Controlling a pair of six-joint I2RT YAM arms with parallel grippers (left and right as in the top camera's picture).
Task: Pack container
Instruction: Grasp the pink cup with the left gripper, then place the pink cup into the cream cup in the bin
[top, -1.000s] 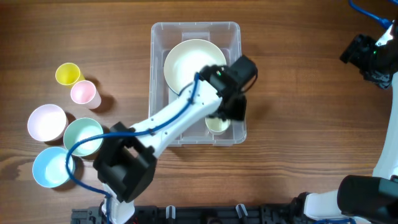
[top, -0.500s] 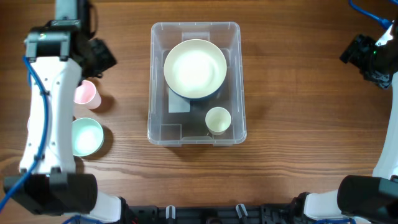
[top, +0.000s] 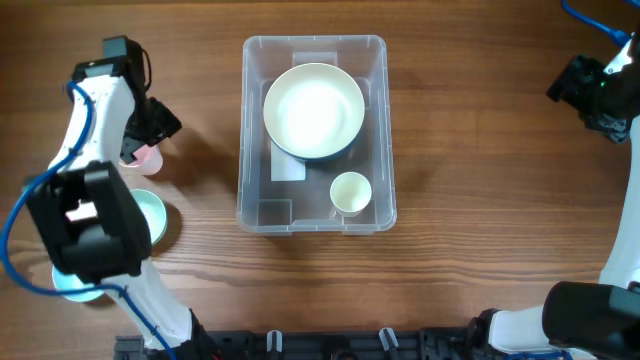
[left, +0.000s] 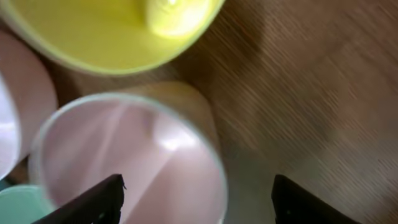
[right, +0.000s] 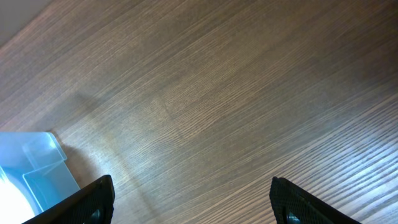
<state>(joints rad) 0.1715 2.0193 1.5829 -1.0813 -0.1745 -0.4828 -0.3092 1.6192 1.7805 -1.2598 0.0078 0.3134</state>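
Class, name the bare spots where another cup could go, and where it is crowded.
Free: in the bin, the near-left corner, bordered by the big bowl and the small cup; the table right of the bin. Crowded: the left, around the pink cup and green bowl.

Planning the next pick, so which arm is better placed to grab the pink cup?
Left. The left pincer hangs open right over the pink cup, beside the yellow cup. The right pincer is open over the table, on the container's other side.
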